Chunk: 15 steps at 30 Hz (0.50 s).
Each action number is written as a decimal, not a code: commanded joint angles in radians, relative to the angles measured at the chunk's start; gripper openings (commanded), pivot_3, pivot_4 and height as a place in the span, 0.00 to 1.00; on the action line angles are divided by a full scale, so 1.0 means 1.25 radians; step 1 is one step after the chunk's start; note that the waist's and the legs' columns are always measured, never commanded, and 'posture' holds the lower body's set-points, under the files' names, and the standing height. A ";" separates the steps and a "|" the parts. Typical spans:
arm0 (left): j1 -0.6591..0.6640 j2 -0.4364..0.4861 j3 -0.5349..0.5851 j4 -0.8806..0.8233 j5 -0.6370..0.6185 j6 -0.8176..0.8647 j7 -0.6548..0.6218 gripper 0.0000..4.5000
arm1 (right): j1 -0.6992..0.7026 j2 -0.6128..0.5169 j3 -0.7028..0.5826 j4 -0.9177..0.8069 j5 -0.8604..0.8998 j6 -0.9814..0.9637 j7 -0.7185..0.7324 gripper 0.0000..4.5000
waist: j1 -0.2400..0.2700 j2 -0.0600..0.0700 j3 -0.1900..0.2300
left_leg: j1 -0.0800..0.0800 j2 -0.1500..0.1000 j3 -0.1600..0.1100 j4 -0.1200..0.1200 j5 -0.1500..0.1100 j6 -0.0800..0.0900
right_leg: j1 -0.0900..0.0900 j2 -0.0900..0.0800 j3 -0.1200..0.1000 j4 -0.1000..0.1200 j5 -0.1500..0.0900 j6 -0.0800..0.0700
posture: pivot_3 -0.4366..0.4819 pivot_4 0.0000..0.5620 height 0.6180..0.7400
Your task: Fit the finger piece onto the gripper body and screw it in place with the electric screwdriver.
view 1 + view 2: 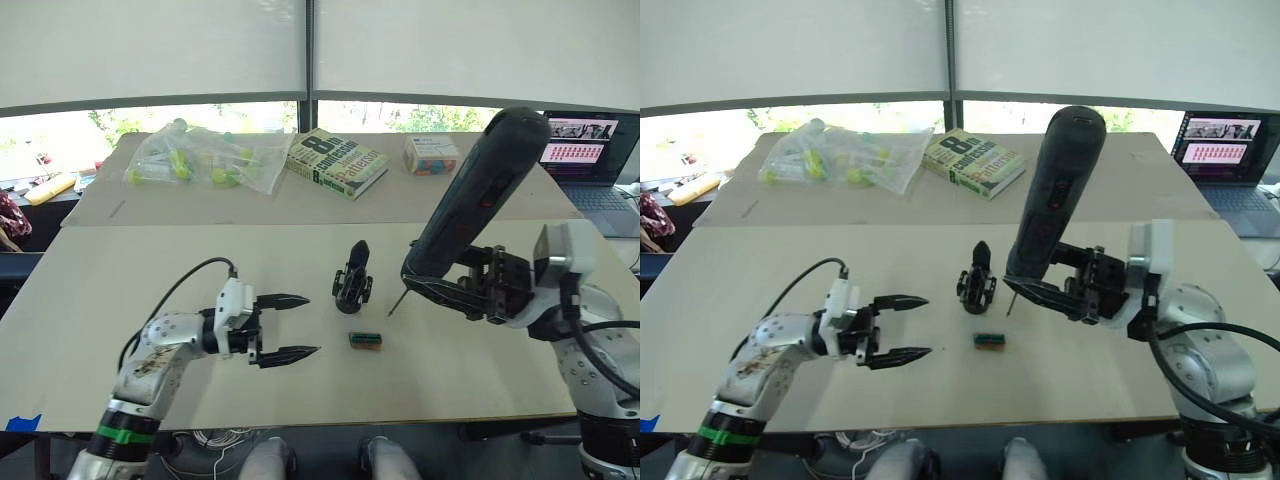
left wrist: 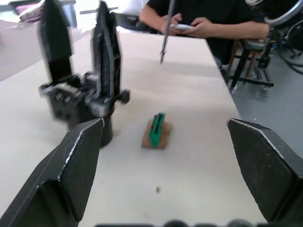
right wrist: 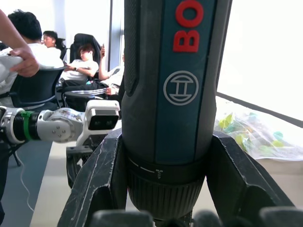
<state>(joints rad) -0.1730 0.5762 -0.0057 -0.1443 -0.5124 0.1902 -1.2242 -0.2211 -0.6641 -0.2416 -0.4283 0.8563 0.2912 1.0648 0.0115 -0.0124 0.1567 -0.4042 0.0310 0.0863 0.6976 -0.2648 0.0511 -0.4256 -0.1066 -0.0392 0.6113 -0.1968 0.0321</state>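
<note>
Standing upright on its round base, the gripper body (image 1: 353, 277) sits mid-table with its fingers pointing up, which leaves its upper face open to a tool coming down from above. In the left wrist view it shows two upright black fingers (image 2: 105, 52), so the finger piece looks to be already seated on it, though I cannot tell which one it is or whether a screw holds it.

Just right of the body, the screwdriver (image 1: 470, 190) is clamped low on its barrel by the right gripper (image 1: 452, 283), tilted so the thin bit (image 1: 397, 301) points down toward the table close beside the body. That slant seems meant to bring the bit toward a screw hole; it is not yet touching the body.

In front of the body lies a small green-brown box (image 1: 365, 340), perhaps a screw holder. Left of the body, the left gripper (image 1: 293, 326) hovers with its fingers spread wide and nothing between them, aimed past the front of the body, probably ready to steady it.

Behind the body are a book (image 1: 337, 162) and a plastic bag (image 1: 205, 157).
</note>
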 commanded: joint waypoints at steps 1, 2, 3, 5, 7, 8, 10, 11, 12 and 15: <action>0.025 0.031 0.070 -0.036 -0.045 0.018 0.011 0.98 | 0.003 -0.023 -0.059 -0.055 0.061 0.013 -0.009 0.43 | 0.000 0.000 0.000 | 0.000 0.000 0.000 0.000 0.000 0.000 | 0.000 0.000 0.000 0.000 0.000 0.000 | 0.48 0.27 1.00; 0.033 0.037 0.085 -0.037 -0.049 0.017 0.016 0.98 | 0.005 -0.026 -0.065 -0.059 0.067 0.017 -0.012 0.43 | 0.000 0.000 0.000 | 0.000 0.000 0.000 0.000 0.000 0.000 | 0.000 0.000 0.000 0.000 0.000 0.000 | 0.48 0.27 1.00; 0.043 0.044 0.102 -0.039 -0.059 0.022 0.020 0.98 | 0.005 -0.029 -0.071 -0.062 0.073 0.021 -0.019 0.43 | 0.001 0.000 0.000 | 0.000 0.000 0.000 0.000 0.000 0.000 | 0.000 0.000 0.000 0.000 0.000 0.000 | 0.48 0.27 1.00; 0.058 0.053 0.131 -0.045 -0.071 0.025 0.028 0.98 | 0.001 -0.035 -0.081 -0.068 0.083 0.034 -0.026 0.43 | 0.001 0.000 0.000 | 0.000 0.000 0.000 0.000 0.000 0.000 | 0.000 0.000 0.000 0.000 0.000 0.000 | 0.48 0.27 1.00; 0.062 0.056 0.140 -0.052 -0.080 0.033 0.033 0.98 | -0.002 -0.042 -0.085 -0.073 0.091 0.043 -0.030 0.43 | 0.001 0.000 0.000 | 0.000 0.000 0.000 0.000 0.000 0.000 | 0.000 0.000 0.000 0.000 0.000 0.000 | 0.48 0.27 1.00; 0.058 0.051 0.140 -0.054 -0.083 0.038 0.043 0.98 | -0.006 -0.048 -0.085 -0.074 0.098 0.049 -0.032 0.43 | 0.002 0.000 0.000 | 0.000 0.000 0.000 0.000 0.000 0.000 | 0.000 0.000 0.000 0.000 0.000 0.000 | 0.48 0.27 1.00; 0.042 0.041 0.124 -0.050 -0.065 0.043 0.070 0.98 | -0.016 -0.056 -0.083 -0.073 0.106 0.059 -0.035 0.43 | 0.002 0.000 0.000 | 0.000 0.000 0.000 0.000 0.000 0.000 | 0.000 0.000 0.000 0.000 0.000 0.000 | 0.48 0.27 1.00; 0.027 0.032 0.101 -0.043 -0.040 0.041 0.088 0.98 | -0.025 -0.056 -0.080 -0.072 0.106 0.060 -0.037 0.43 | 0.002 0.000 0.000 | 0.000 0.000 0.000 0.000 0.000 0.000 | 0.000 0.000 0.000 0.000 0.000 0.000 | 0.48 0.27 1.00; 0.016 0.026 0.084 -0.039 -0.022 0.039 0.099 0.98 | -0.030 -0.056 -0.077 -0.071 0.105 0.062 -0.039 0.43 | 0.002 0.000 0.000 | 0.000 0.000 0.000 0.000 0.000 0.000 | 0.000 0.000 0.000 0.000 0.000 0.000 | 0.48 0.27 1.00; -0.031 -0.019 0.020 -0.009 0.016 0.072 0.150 0.98 | -0.062 -0.052 -0.067 -0.063 0.106 0.067 -0.053 0.43 | 0.004 0.000 0.000 | 0.000 -0.001 0.000 0.000 0.000 0.000 | 0.001 0.000 0.000 0.000 0.000 0.000 | 0.48 0.27 1.00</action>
<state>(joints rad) -0.1875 0.5711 0.0603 -0.1640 -0.5176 0.2645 -1.0706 -0.2585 -0.7255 -0.2973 -0.4808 0.9563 0.3802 1.0164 0.0160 -0.0128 0.1569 -0.4043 0.0299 0.0865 0.6980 -0.2647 0.0511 -0.4250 -0.1068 -0.0391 0.6111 -0.1966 0.0321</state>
